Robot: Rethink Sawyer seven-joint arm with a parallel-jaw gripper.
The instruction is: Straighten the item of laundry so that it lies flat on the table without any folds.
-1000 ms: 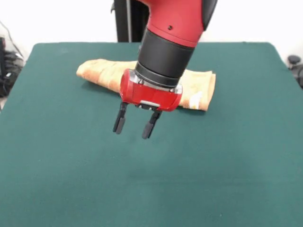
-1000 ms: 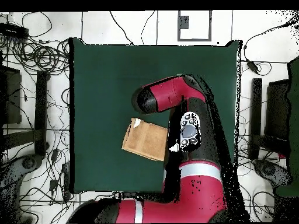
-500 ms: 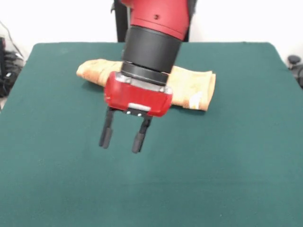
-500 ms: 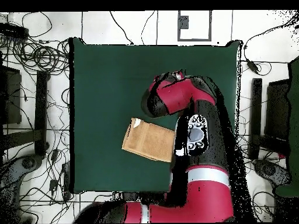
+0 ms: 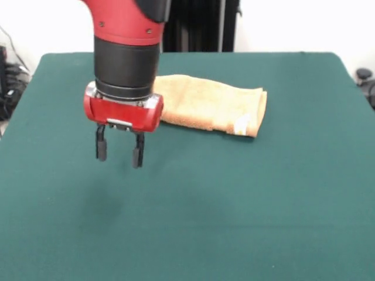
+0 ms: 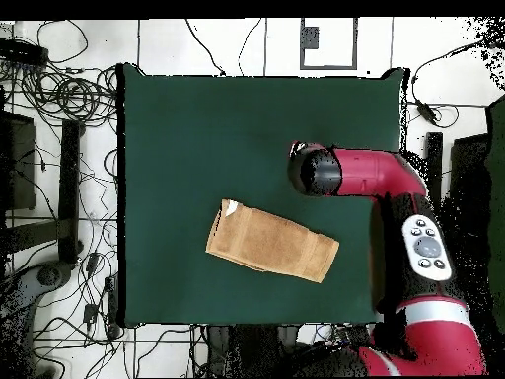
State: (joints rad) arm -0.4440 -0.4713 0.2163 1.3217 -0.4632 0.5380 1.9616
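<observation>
The orange-tan towel [image 5: 211,104] lies folded in a long bundle on the far half of the dark green table [image 5: 246,211]. A small white tag [image 5: 240,124] shows at its front right corner. In the overhead view the towel [image 6: 271,244] lies left of the arm, its tag corner at upper left. My gripper [image 5: 120,150] hangs above the table, in front of and beside the towel's left end, not touching it. Its fingers [image 5: 101,147] are apart and hold nothing. In the overhead view the gripper is hidden under the arm's wrist [image 6: 314,170].
Cables and equipment lie on the floor around the table in the overhead view [image 6: 59,94]. A dark pole [image 5: 199,26] stands behind the table's far edge. The red arm [image 6: 414,247] reaches in from the table's right side in the overhead view.
The arm has swung to the left in the front view and uncovered the towel's middle. The gripper stayed open and empty. The towel has not moved.
</observation>
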